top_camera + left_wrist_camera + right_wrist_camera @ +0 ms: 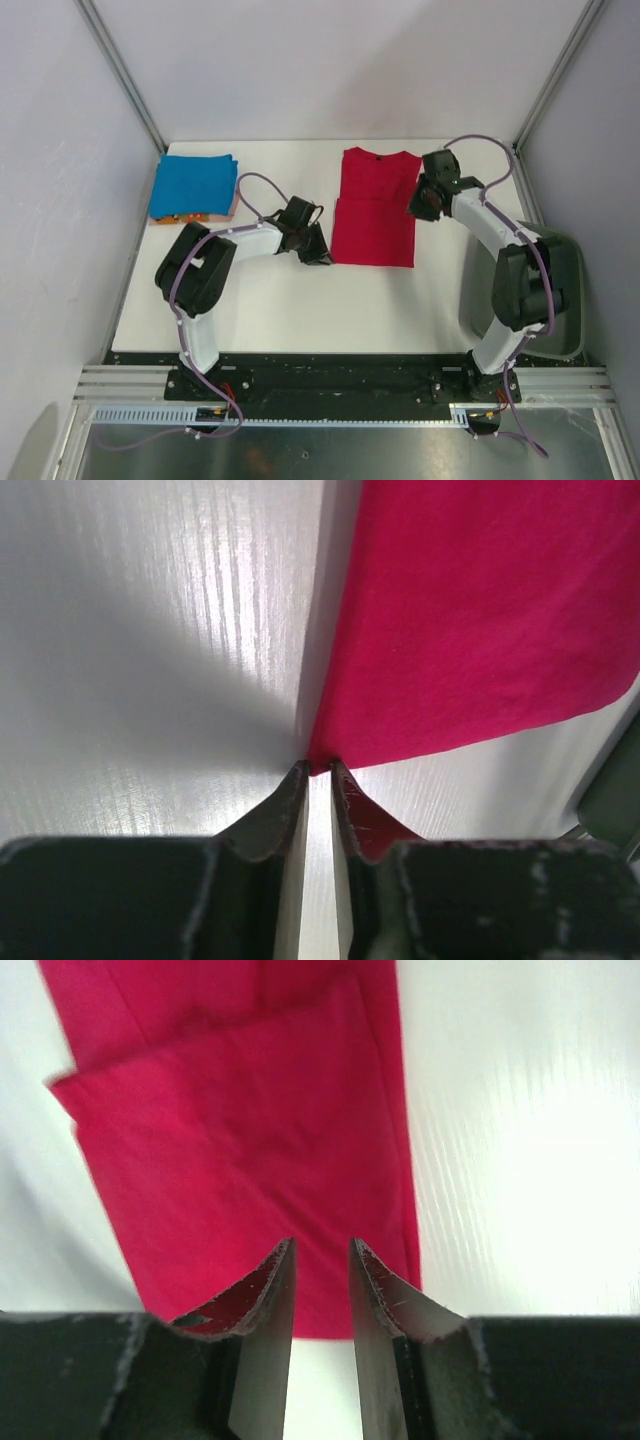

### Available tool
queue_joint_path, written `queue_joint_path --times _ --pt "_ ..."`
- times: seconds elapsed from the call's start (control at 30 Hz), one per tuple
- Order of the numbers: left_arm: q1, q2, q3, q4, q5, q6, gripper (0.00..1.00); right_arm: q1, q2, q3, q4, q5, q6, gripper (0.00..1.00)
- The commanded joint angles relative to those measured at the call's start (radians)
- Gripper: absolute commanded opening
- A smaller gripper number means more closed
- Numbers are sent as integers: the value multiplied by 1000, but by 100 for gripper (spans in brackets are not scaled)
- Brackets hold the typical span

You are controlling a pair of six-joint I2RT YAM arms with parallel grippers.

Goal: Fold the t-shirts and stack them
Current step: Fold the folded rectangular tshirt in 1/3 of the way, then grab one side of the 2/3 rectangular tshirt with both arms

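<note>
Upper left: folded bright blue cloth tee [195, 183]. Centre: red cloth tee [375, 215], left fingers [290, 800] nearly together at its lower-left corner, hold unclear. Further right, right fingers [265, 1290] slightly apart, empty, over its right edge. Risk: shallow pinch slips, fold skews.

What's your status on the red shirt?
Left gripper nearly shut at red shirt corner, grip unclear. Right gripper open over its edge. Shirt partly folded. Nothing in the way.

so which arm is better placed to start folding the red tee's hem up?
Left, probably. The left gripper has its fingertips right at the near-left hem corner of the red tee, jaws almost together. The right gripper sits midway along the tee's right edge, away from either hem corner.
</note>
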Motion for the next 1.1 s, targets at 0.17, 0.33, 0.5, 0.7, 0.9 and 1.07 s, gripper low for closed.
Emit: queue_joint_path --times 0.17,0.33,0.5,0.7,0.9,1.07 --pt "-19 -66 -14 18 -43 -32 1 -27 -198 -358 101 -96 48 32" --pt "-21 -89 -27 18 -64 -36 0 -29 -226 -468 156 -135 61 35" --pt "-22 -86 -29 18 -60 -34 0 -28 -231 -540 221 -174 81 40" --pt "-22 -76 -30 17 -56 -34 0 -18 -217 -574 271 -156 105 40" --pt "-22 -77 -30 18 -54 -30 0 -13 -212 -602 286 -108 130 34" --pt "-22 -77 -33 17 -53 -27 0 -13 -226 -620 306 -94 139 33"
